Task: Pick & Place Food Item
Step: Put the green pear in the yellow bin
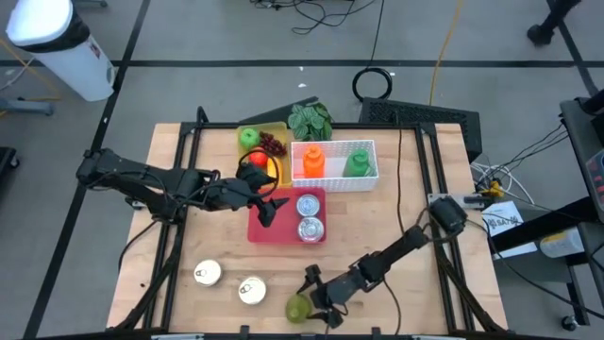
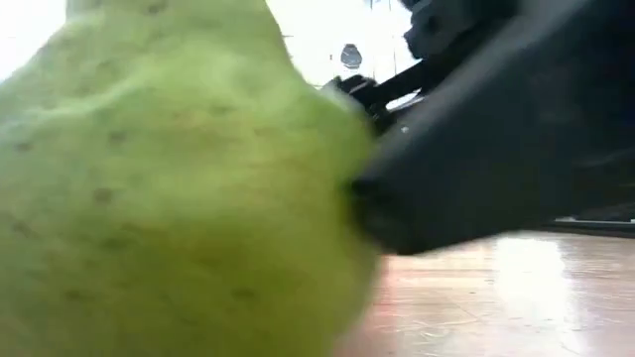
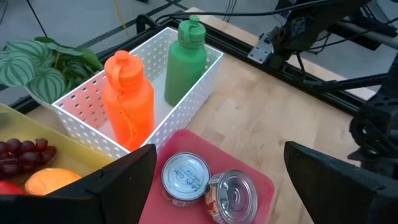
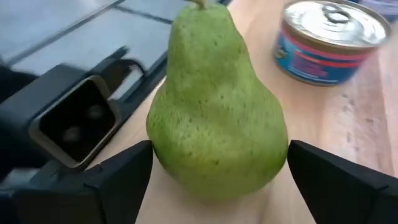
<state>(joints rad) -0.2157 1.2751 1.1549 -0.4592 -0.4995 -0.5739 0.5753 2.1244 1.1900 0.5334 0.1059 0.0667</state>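
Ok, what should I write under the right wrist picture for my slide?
The right hand open around a green pear on the wooden table, a tin can beyond.

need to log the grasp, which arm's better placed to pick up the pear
Right. The right gripper sits open at the pear near the table's front edge, a finger on each side of it in the right wrist view. The left gripper hangs open over the red tray, well away from it.
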